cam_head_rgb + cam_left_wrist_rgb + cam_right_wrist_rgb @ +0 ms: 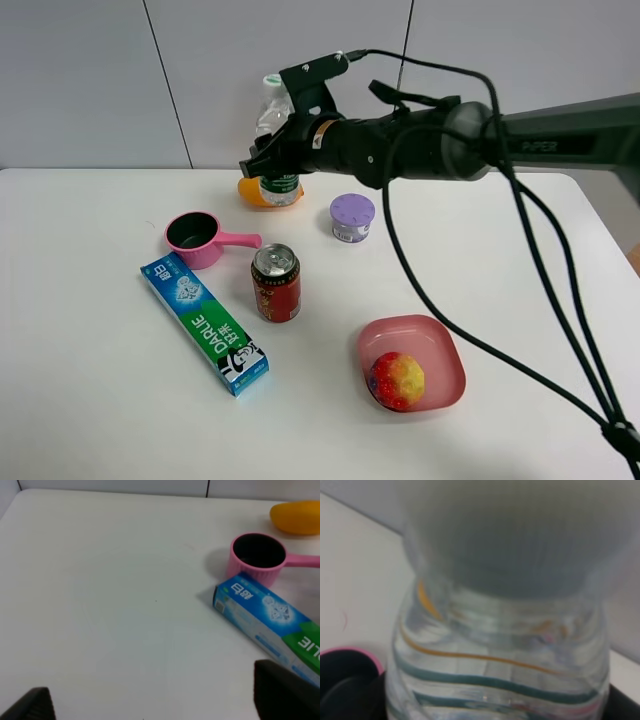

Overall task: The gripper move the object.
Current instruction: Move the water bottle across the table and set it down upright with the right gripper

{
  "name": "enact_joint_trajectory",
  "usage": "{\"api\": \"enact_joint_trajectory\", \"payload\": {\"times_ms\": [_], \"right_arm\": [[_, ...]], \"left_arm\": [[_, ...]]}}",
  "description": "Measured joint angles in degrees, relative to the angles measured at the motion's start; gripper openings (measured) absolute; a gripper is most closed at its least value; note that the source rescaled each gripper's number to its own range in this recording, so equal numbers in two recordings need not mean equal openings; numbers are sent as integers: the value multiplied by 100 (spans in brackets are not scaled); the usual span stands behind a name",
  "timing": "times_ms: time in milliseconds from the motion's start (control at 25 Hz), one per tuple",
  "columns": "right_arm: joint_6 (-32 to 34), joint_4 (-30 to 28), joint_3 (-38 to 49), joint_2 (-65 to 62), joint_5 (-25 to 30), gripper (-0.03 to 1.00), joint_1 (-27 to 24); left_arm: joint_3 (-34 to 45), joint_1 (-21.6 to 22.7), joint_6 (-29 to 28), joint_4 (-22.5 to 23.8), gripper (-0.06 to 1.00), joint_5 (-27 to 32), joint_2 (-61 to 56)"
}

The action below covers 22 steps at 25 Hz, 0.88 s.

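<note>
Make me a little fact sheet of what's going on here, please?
Right claw: closed around the water bottle
Left claw: open, empty
By the bottle: orange object, partly hidden
Also on table: pink scoop, toothpaste box, red can, purple-lidded jar
Pink bowl: holds a red-yellow ball

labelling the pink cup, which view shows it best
Exterior high: the whole cup, handle included. Left wrist crops its handle at the edge; right wrist shows only a blurred bit of pink rim.
</note>
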Motion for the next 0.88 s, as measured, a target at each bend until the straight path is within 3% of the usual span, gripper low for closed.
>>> {"api": "enact_joint_trajectory", "payload": {"times_ms": [280, 640, 880], "right_arm": [[-30, 54, -40, 564, 10, 64, 39], [-724, 54, -51, 960, -105, 64, 39], [-790, 54, -75, 1114, -324, 64, 39]], "left_arm": [[0, 0, 0, 0, 100, 0, 0], [0, 0, 0, 0, 100, 0, 0], [0, 0, 0, 0, 100, 0, 0]]}}
